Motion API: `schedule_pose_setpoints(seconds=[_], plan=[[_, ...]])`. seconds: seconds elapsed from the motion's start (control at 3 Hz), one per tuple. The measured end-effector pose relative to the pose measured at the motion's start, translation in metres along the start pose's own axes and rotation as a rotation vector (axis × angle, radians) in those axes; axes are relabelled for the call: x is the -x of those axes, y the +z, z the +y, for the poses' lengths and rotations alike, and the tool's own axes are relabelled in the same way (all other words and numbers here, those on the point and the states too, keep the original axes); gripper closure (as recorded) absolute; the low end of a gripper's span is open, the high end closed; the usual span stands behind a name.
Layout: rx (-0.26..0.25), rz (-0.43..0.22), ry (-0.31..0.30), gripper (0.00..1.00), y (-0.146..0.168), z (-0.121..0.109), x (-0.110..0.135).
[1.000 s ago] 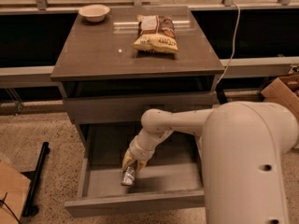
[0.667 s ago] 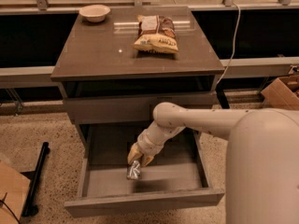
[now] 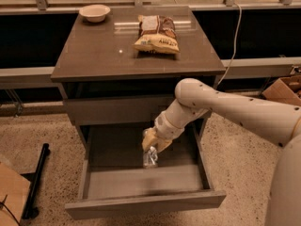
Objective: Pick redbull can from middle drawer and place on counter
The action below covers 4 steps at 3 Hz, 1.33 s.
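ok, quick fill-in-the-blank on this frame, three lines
1. The gripper, above the middle drawer, is shut on the ____.
2. The chip bag and the bowl both sit on the ____.
3. The middle drawer is ____, while the top drawer is closed.
Missing words: redbull can; counter; open.

Counter (image 3: pixel 94 51) glossy, smooth; redbull can (image 3: pixel 150 157) shiny metal; gripper (image 3: pixel 152 147) above middle drawer (image 3: pixel 146 205) matt, perhaps plastic.
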<state>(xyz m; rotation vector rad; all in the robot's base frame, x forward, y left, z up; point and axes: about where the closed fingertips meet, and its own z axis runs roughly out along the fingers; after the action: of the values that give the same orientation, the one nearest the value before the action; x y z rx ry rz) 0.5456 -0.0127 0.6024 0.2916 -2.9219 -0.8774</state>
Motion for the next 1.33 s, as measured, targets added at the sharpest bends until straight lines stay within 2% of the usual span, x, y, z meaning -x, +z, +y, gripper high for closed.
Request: schedule_pose_setpoints(seconds=[0.33,0.67,1.0,1.33], plan=[[-0.088,-0.038,-0.068,1.0,-0.067,0.016,-0.007],[-0.232,-0.125,-0.141,1.0,-0.138,0.047,-0.006],[-0.348,-0.228,-0.188,1.0,-0.211,0.069,0.015],[-0.398,-0.347,-0.227,1.0,-0.273,0.092,0.056]])
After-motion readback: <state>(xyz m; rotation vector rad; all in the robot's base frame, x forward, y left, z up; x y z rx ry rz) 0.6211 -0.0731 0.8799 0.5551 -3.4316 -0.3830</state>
